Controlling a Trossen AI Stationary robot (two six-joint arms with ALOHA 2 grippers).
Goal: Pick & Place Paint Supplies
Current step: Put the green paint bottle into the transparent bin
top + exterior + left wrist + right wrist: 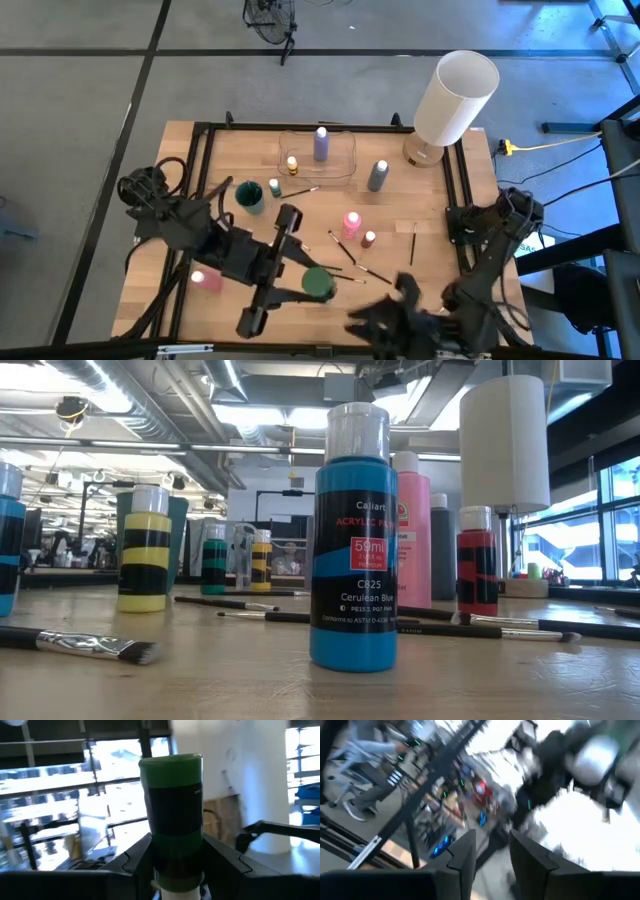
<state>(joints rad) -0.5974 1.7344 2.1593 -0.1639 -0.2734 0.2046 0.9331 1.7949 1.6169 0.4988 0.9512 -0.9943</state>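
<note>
Left gripper (312, 284), jaws clamped on green bottle (172, 815), mid-carry; next, probably the clear tray (345, 170). Right jaws apart.

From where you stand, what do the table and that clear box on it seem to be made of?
The table looks like pale wood with a smooth finish: plank seams and grain show. The clear box seems to be transparent plastic, as the wood shows through its walls; it could be glass.

cerulean blue paint bottle (353, 550): blue with black band, clear cap | yellow bottle (144, 550): yellow-black stripes | red bottle (477, 563): red-black | pink bottle (413, 530): pink | held green bottle (175, 820): green-black | lamp (455, 97): white | table (200, 180): light wood
</note>
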